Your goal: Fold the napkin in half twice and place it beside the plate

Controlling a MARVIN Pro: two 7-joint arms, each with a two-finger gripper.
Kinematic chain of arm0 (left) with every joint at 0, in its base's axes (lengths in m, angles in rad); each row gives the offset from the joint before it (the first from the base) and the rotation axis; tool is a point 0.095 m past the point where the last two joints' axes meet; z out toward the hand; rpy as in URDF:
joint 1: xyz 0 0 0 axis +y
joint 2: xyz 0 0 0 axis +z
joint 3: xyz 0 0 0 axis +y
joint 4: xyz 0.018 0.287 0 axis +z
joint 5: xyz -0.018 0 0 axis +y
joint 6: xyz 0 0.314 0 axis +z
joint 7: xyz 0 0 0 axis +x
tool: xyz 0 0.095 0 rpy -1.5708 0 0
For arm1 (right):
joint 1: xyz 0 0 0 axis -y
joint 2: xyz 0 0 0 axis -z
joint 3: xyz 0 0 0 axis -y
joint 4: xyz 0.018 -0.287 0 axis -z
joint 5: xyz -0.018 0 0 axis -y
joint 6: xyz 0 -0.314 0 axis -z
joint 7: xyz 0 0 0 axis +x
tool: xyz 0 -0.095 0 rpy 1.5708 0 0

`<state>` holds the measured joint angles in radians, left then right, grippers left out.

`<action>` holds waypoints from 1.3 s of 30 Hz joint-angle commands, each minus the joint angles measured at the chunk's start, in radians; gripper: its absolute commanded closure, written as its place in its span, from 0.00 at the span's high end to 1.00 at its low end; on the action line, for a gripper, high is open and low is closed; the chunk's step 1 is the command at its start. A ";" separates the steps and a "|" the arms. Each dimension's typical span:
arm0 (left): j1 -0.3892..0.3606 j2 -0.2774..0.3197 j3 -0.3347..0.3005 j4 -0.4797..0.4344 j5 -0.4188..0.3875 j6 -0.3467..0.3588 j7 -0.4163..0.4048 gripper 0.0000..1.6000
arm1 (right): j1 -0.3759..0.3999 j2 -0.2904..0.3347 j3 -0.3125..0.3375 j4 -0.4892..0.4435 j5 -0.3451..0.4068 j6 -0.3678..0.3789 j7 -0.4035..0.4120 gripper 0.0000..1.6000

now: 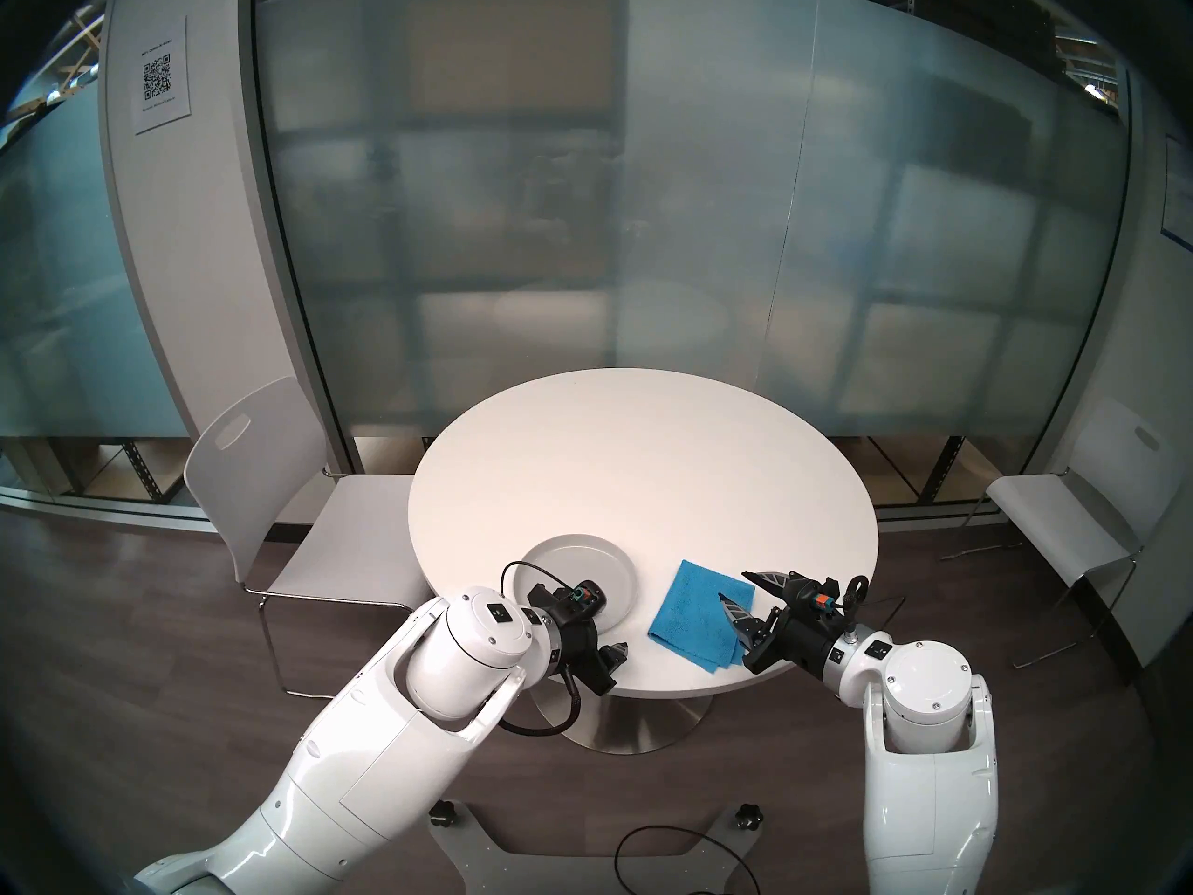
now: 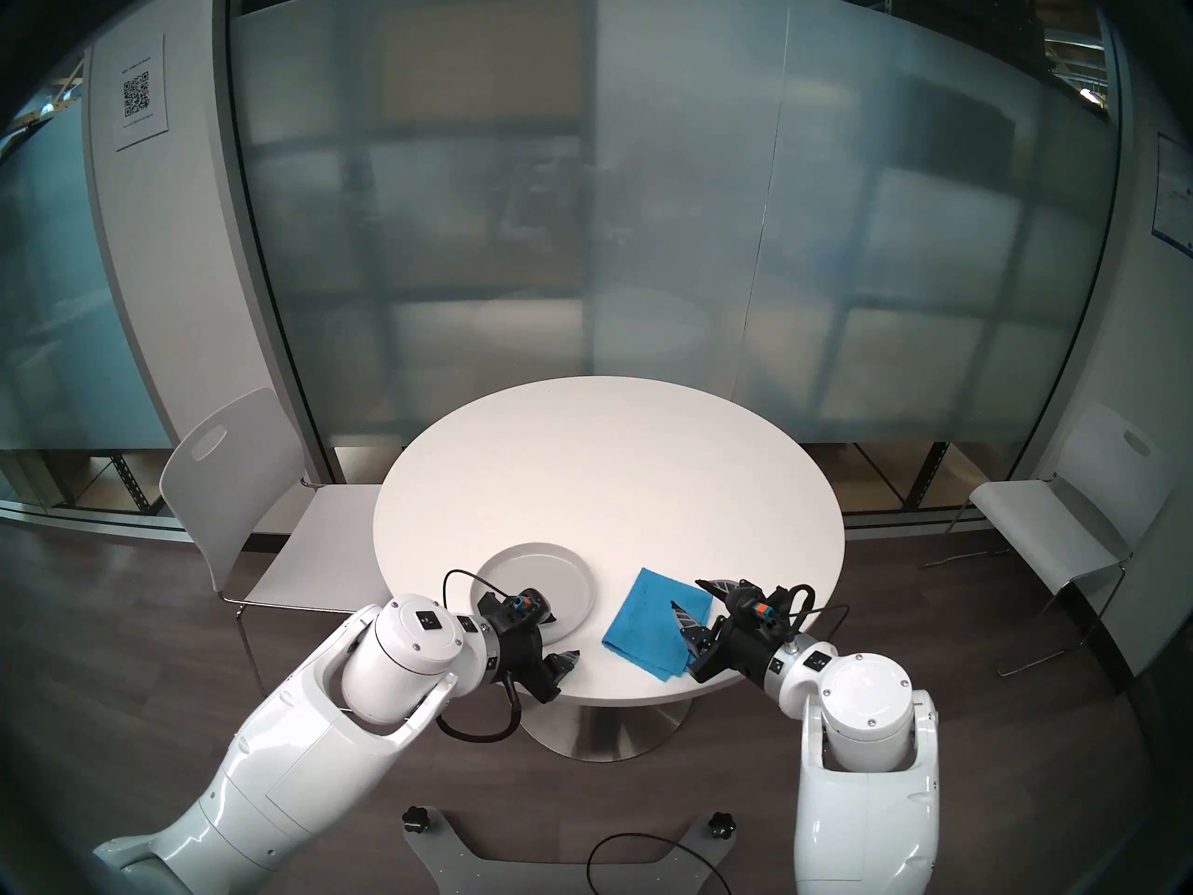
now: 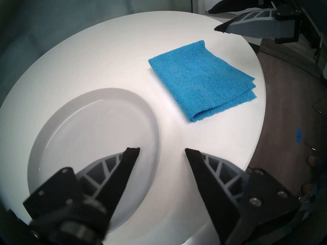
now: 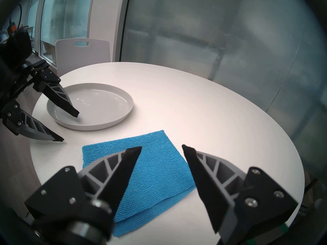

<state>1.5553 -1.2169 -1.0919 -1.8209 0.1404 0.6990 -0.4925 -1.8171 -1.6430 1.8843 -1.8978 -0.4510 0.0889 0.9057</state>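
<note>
The napkin (image 1: 700, 613) lies flat on the round white table (image 1: 639, 461), folded into a compact rectangle of several layers; its long axis runs diagonally, from the far corner nearest the table centre toward the near table edge on the robot's right; in the left wrist view (image 3: 201, 85) the folded spine faces the plate and the loose layered edges fan out toward the table rim; the cloth bears no label or pattern; the plate (image 1: 568, 567) sits near the napkin on its left, apart from it with a strip of bare table between them, and carries no markings; the left gripper (image 3: 161, 149) hovers over the near rim of the plate, jaws apart and holding nothing; the right gripper (image 4: 161, 147) hovers above the napkin's right portion, jaws apart and holding nothing, fingertips clear of the cloth; a white chair (image 1: 271, 487) stands at the table's left and another chair (image 1: 1097, 519) at far right; a sheet with a QR code (image 1: 157, 77) hangs on the wall at upper left, its small printed lines too blurred to read.
</note>
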 commanded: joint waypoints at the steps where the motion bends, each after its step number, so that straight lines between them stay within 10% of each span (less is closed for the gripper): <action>1: 0.002 0.000 -0.026 -0.083 -0.019 -0.005 -0.006 0.88 | 0.018 0.002 -0.001 -0.010 0.001 -0.003 -0.003 0.75; 24: 0.045 -0.130 -0.212 -0.229 -0.117 0.011 0.111 1.00 | -0.017 -0.014 0.017 -0.074 0.036 -0.043 -0.058 0.85; 39: 0.090 -0.248 -0.249 -0.226 -0.119 -0.138 0.308 0.97 | -0.067 -0.030 0.014 -0.094 0.116 -0.106 -0.213 0.89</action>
<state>1.6197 -1.3893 -1.3357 -2.0246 0.0114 0.6566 -0.2683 -1.8711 -1.6624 1.9020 -1.9647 -0.3830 0.0143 0.7619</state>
